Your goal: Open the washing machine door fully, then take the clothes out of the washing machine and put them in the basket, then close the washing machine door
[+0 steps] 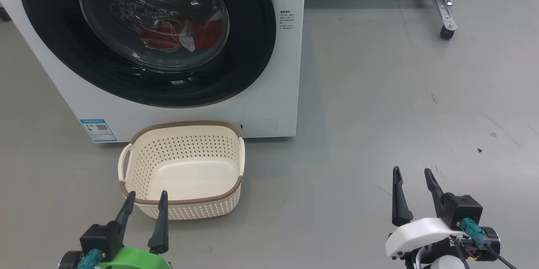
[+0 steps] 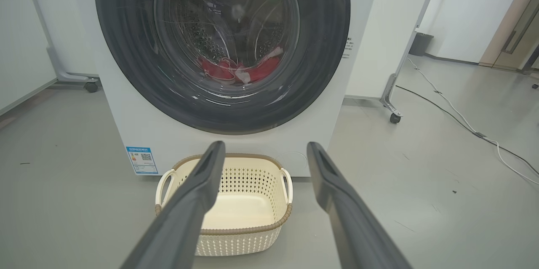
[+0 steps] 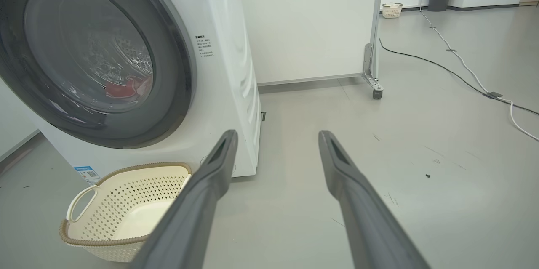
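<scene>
Red clothes (image 1: pixel 168 35) sit behind the seemingly shut washing machine door (image 1: pixel 248 50), basket (image 1: pixel 181 124) placed just below to catch them, left gripper (image 1: pixel 147 193) and right gripper (image 1: pixel 412 170) both spread apart, empty

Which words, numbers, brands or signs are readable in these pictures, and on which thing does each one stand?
No text here can be quoted with certainty.
On the blue sticker, low on the front of the washing machine, at the robot's left: a QR code and small print, too small to read.
On the printed label, on the white front beside the washing machine door: several lines of tiny characters, too small to read.
</scene>
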Available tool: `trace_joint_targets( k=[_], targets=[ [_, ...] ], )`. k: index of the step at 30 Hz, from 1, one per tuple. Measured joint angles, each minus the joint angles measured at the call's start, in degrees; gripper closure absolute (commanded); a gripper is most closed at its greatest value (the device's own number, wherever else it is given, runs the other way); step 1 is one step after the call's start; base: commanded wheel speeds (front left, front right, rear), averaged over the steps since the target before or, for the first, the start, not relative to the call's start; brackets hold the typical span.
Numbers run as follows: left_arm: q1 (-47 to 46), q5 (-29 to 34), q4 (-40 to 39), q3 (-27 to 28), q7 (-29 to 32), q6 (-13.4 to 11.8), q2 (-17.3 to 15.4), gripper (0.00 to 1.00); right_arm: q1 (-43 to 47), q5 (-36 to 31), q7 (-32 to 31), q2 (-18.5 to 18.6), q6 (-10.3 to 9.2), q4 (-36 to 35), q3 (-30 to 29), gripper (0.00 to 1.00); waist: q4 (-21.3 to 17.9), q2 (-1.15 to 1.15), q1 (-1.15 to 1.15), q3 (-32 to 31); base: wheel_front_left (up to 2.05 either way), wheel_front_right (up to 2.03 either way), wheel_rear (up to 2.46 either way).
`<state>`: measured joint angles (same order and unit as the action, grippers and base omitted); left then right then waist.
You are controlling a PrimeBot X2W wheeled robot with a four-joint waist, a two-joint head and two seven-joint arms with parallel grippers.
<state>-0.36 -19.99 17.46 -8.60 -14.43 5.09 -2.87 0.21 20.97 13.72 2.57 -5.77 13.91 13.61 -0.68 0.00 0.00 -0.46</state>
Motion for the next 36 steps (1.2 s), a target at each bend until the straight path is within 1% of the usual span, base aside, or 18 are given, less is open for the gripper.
trace_joint_targets(
  k=[11, 12, 13, 14, 20, 25, 31, 34, 36],
  targets=[
    [-0.12, 0.01, 0.22, -0.45, 0.00, 0.01, 0.11, 0.00, -0.07, -0.11, 0.07, 0.43, -0.01, 0.02, -0.71, 0.00, 0.68, 0.00, 0.00, 0.41, 0.00, 0.00, 0.00],
    [-0.14, 0.01, 0.20, -0.51, 0.00, 0.02, 0.13, 0.00, -0.08, -0.23, 0.07, 0.60, -0.01, -0.10, -0.80, 0.32, 0.82, 0.00, 0.00, 0.59, 0.00, 0.00, 0.00],
    [-0.15, 0.01, 0.15, -0.49, 0.00, 0.02, 0.14, 0.00, -0.14, -0.34, 0.08, 0.77, -0.01, -0.22, -0.83, 0.79, 0.96, 0.00, 0.00, 0.81, 0.00, 0.00, 0.00],
    [-0.18, 0.01, 0.11, -0.47, 0.00, 0.02, 0.14, 0.00, -0.31, -0.40, 0.10, 0.85, -0.01, -0.36, -0.87, 1.00, 1.10, 0.00, 0.00, 1.07, 0.00, 0.00, 0.00],
    [-1.09, -0.01, -0.73, -0.46, 0.00, 0.23, 0.18, 0.00, -2.67, 0.31, 0.22, 0.66, 0.00, -2.25, -1.99, 1.00, 2.14, 0.00, 0.00, 3.40, 0.00, 0.00, 0.00],
    [-2.74, -0.18, -1.83, -0.08, 0.00, 0.33, 0.21, 0.00, -6.39, 2.71, 0.21, 0.65, 0.07, -4.41, -3.60, 1.00, 3.20, 0.00, 0.00, 6.23, 0.00, 0.00, 0.00],
    [-5.25, -0.60, -2.99, 0.20, 0.00, 0.82, 0.27, 0.00, -12.21, 9.40, -1.48, 0.56, 1.02, -6.53, -5.80, 1.00, 4.65, 0.00, 0.00, 10.44, 0.00, 0.00, 0.00],
    [-6.96, -0.82, -3.41, 0.18, 0.00, 1.10, 0.34, 0.00, -15.75, 12.63, -2.96, 0.52, 1.09, -7.35, -7.21, 1.00, 5.50, 0.00, 0.00, 12.68, 0.00, 0.00, 0.00],
    [-8.01, -1.35, -3.54, 0.13, 0.00, 1.33, 0.38, 0.00, -18.48, 16.44, -4.01, 0.36, 1.02, -8.24, -9.12, 1.00, 6.12, 0.00, 0.00, 14.21, 0.00, 0.00, 0.00]
  ],
)
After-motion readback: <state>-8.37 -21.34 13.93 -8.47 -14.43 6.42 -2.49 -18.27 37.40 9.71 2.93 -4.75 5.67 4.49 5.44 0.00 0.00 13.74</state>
